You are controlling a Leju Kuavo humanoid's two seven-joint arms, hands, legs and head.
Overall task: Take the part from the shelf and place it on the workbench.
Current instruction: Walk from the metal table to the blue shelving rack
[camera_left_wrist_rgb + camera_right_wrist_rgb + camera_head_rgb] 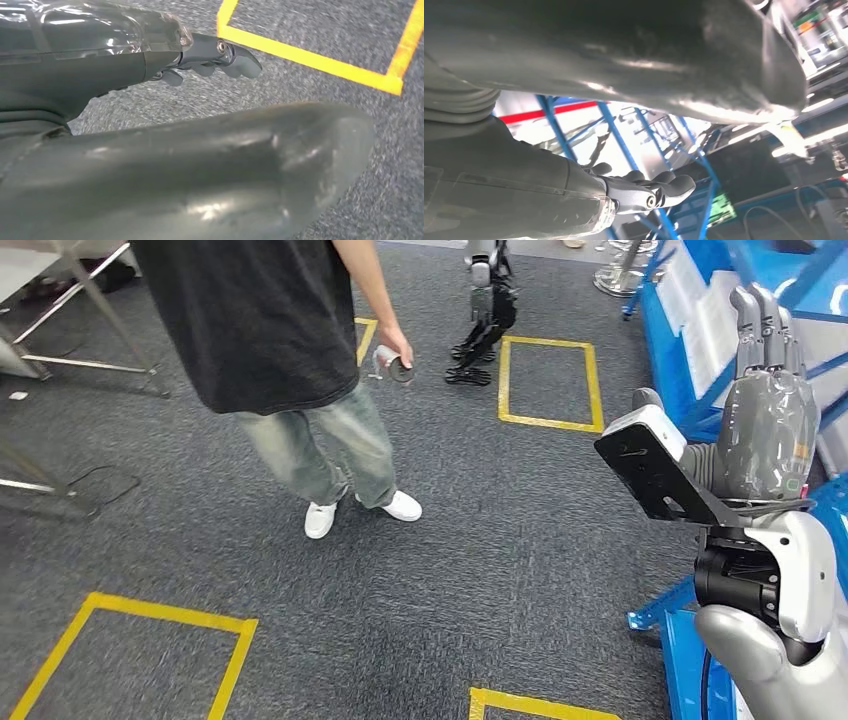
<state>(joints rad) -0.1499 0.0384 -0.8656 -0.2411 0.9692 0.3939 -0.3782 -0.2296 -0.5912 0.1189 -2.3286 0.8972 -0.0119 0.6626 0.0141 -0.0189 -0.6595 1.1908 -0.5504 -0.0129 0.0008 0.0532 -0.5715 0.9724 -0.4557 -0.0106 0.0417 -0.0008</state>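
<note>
The right hand (765, 405) is seen raised at the right of the head view, fingers extended upward and apart, with nothing held in it; it is set just in front of the blue shelf (690, 310). In the right wrist view the same hand (644, 192) is shown with its fingers (674, 186) stretched out against blue frame bars (624, 135), and nothing is gripped. The left hand (210, 57) is seen in the left wrist view above grey carpet (310, 30), near a yellow tape rectangle (310, 62); its fingers are loosely extended and nothing is held. The part cannot be made out on the shelf. A person (270, 330) in a black shirt and jeans is seen well away from the shelf, with a small dark object (398, 368) held in one hand.
</note>
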